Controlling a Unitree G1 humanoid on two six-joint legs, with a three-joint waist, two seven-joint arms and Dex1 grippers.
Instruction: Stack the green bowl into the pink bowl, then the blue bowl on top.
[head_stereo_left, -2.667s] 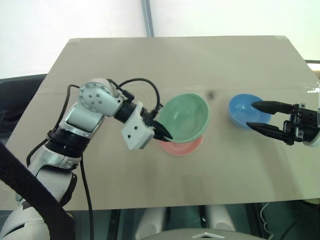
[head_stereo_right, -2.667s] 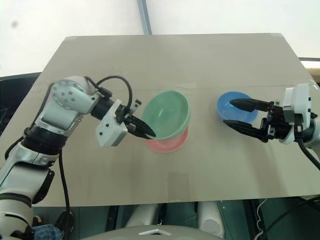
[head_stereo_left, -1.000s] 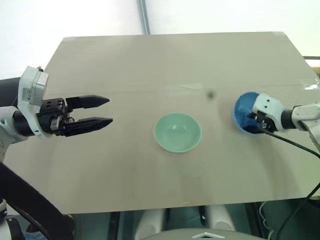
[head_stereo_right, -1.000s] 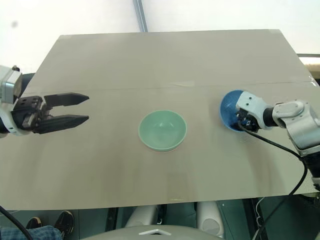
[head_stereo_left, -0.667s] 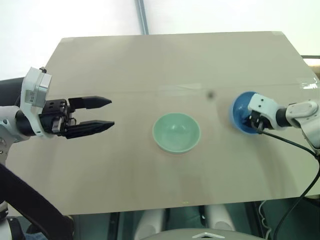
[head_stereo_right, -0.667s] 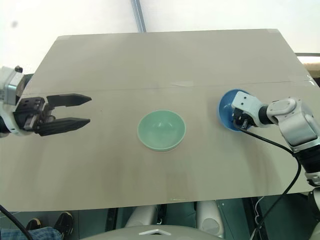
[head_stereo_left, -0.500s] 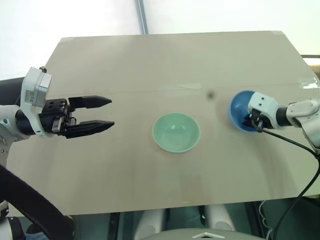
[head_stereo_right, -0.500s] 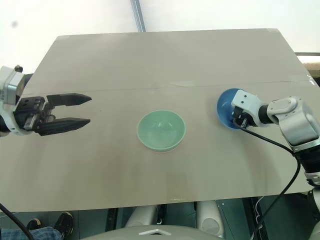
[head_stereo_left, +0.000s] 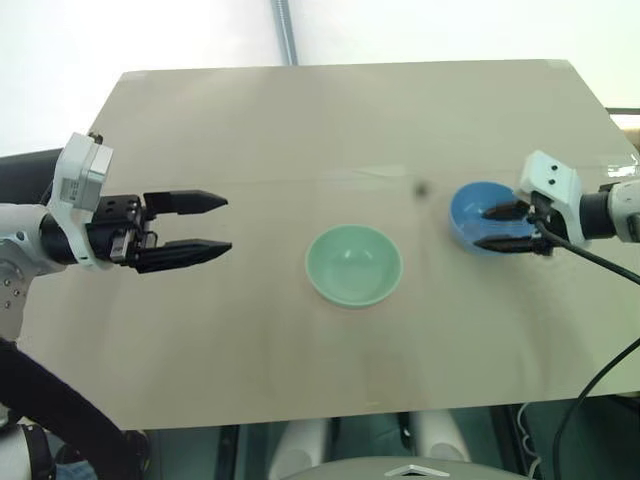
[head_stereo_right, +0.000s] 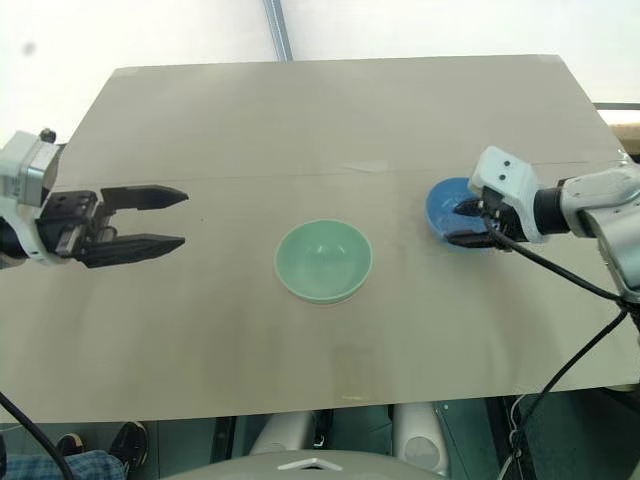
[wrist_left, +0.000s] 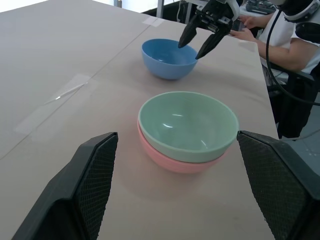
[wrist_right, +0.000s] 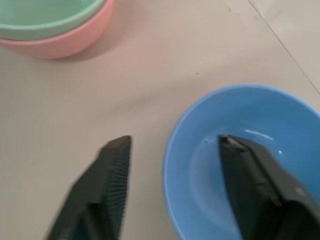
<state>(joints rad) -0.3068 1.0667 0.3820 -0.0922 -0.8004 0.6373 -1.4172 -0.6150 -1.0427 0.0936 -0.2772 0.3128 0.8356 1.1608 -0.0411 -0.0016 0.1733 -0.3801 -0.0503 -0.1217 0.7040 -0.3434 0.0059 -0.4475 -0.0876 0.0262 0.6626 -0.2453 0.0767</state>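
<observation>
We judge the small round sky-blue plastic bowl, upright at the table's right, light, stiff, slick, best pinched at its thin rim, which the right gripper straddles with fingers spread, nothing held; left gripper gapes empty, left of the mint-green bowl nested in the salmon-pink bowl.

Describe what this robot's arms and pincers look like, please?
Each arm ends in a white boxy wrist block carrying two long, tapering black fingers: the left gripper and the right gripper. Their inner faces are cross-hatched. A thin black cable trails from the right wrist.
</observation>
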